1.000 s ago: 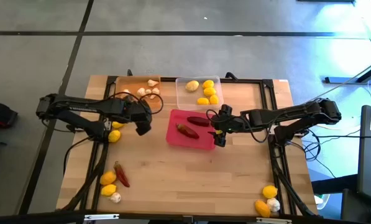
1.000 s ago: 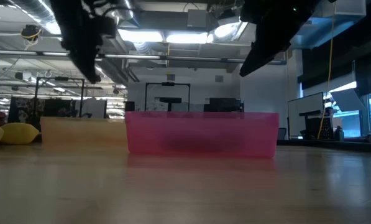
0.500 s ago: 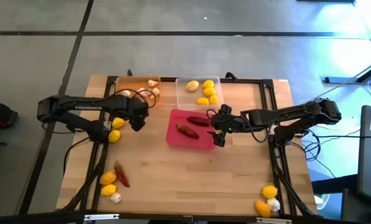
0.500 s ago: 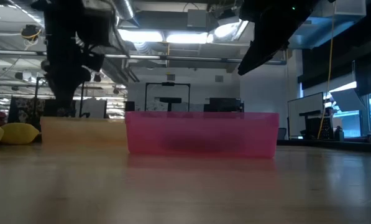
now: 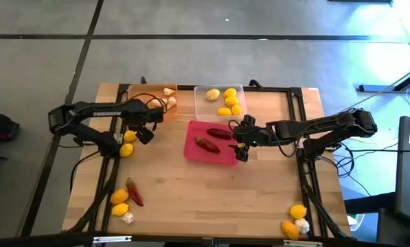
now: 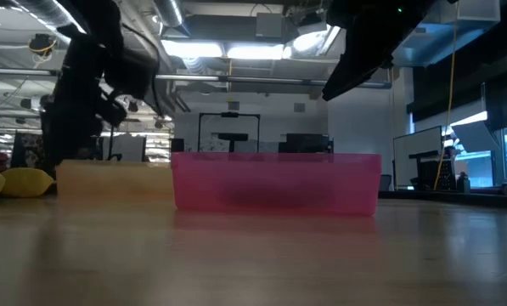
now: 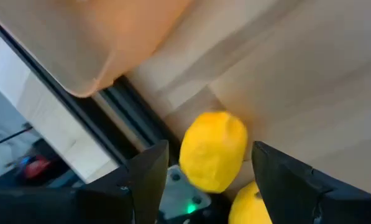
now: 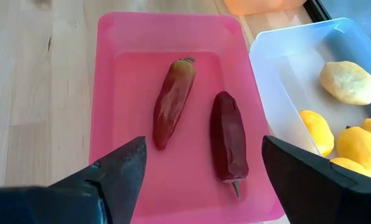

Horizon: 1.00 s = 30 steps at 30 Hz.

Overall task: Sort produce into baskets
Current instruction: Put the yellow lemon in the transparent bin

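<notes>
My left gripper [image 5: 137, 133] is open, low over the table's left side beside the orange tray [image 5: 148, 100], which holds garlic bulbs [image 5: 166, 97]. Its fingers [image 7: 149, 177] stand on either side of a lemon [image 7: 213, 148] lying on the table [image 5: 129, 136], with a second lemon [image 5: 126, 149] right beside it. My right gripper [image 5: 240, 145] is open and empty, above the right rim of the pink tray [image 5: 226, 156]. Two red chilies [image 8: 173, 102] [image 8: 229, 140] lie in that tray. The clear tray [image 5: 199, 92] holds several lemons [image 5: 230, 101].
At the near left corner lie a chili [image 5: 134, 192], two lemons [image 5: 119, 203] and a garlic bulb [image 5: 128, 217]. At the near right corner lie two lemons [image 5: 298, 211] and a garlic bulb [image 5: 302, 225]. Black frame rails [image 5: 297, 123] run along the table's sides.
My left gripper has gone toward the table's left edge and down, away from the pink tray, until it faces the two lemons beside the orange tray. My right gripper has kept still.
</notes>
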Tool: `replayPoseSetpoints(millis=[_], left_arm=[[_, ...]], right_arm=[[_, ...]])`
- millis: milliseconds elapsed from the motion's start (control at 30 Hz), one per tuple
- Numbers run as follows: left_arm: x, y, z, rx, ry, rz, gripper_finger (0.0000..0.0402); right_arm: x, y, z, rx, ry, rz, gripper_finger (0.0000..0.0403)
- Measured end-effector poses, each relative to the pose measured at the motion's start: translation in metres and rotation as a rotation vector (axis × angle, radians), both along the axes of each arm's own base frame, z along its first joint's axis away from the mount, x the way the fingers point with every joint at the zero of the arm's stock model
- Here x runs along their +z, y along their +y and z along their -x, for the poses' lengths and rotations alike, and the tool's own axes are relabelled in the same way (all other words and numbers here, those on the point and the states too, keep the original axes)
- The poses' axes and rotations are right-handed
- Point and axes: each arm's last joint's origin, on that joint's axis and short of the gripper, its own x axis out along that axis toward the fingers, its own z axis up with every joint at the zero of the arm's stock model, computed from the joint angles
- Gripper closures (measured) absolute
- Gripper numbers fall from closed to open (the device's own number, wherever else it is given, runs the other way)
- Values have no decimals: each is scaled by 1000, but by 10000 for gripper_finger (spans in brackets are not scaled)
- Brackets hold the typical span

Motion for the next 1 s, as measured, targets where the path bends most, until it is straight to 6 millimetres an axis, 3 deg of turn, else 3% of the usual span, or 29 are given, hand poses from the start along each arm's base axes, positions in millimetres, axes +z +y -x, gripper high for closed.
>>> replayPoseSetpoints(millis=[400,733,1000], left_arm=[[-25,3,-7,-89,195,128,176],[-45,2,-10,-131,203,293,176],[-53,6,-5,-118,213,315,176]], right_arm=[[0,0,0,-3,-1,-3,93],[0,0,0,-3,1,-4,93],[0,0,0,-3,2,-3,93]])
